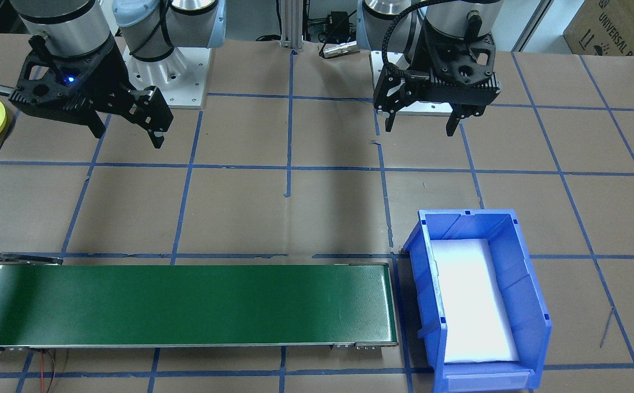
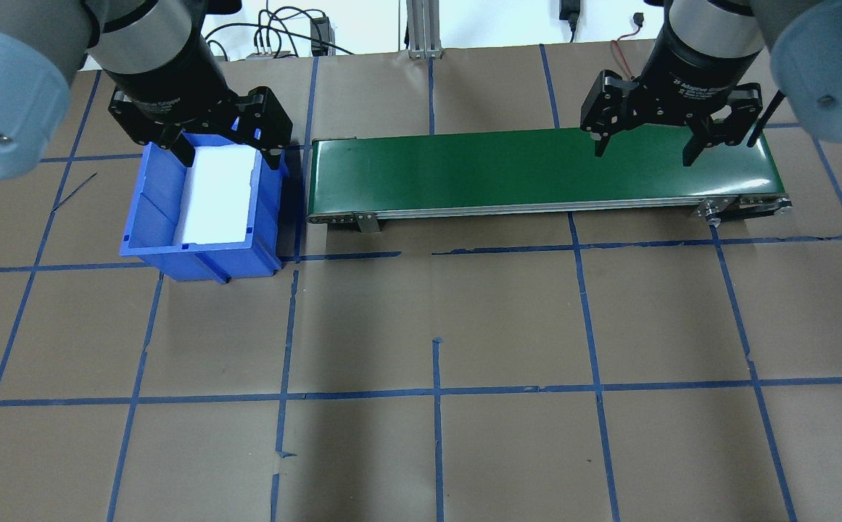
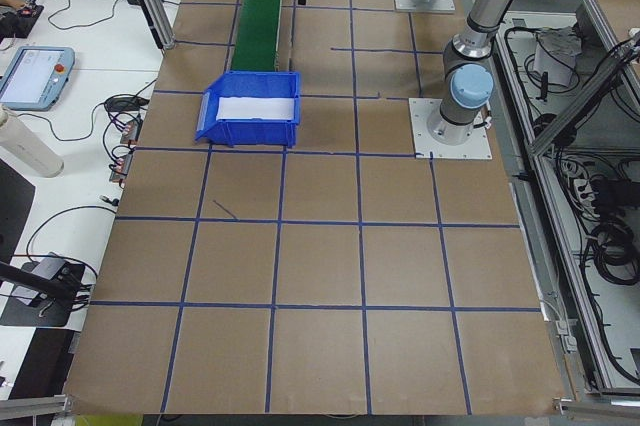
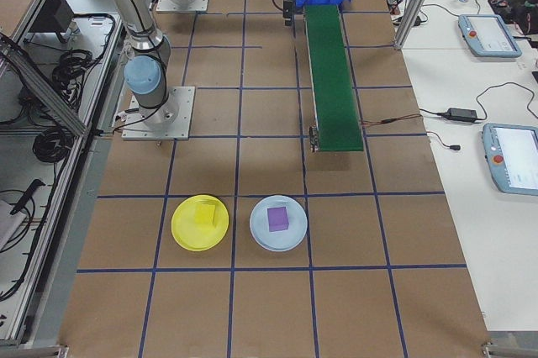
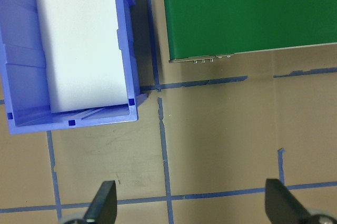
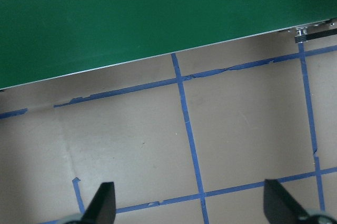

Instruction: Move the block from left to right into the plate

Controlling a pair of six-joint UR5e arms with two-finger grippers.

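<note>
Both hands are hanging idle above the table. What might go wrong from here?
1. The blue plastic bin holds only a white pad and the green conveyor belt is bare, so the open left hand has no block in sight to pick.
2. The small round yellow plate already carries a yellow block; another might knock it.
3. A pale blue plate with a purple block sits right beside it, an easy wrong target.

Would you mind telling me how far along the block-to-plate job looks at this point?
Seemingly done: a yellow block sits in the round yellow plastic plate. Nothing is in hand; the left gripper and right gripper hang open. The green conveyor belt is bare, so nothing visible remains.
</note>
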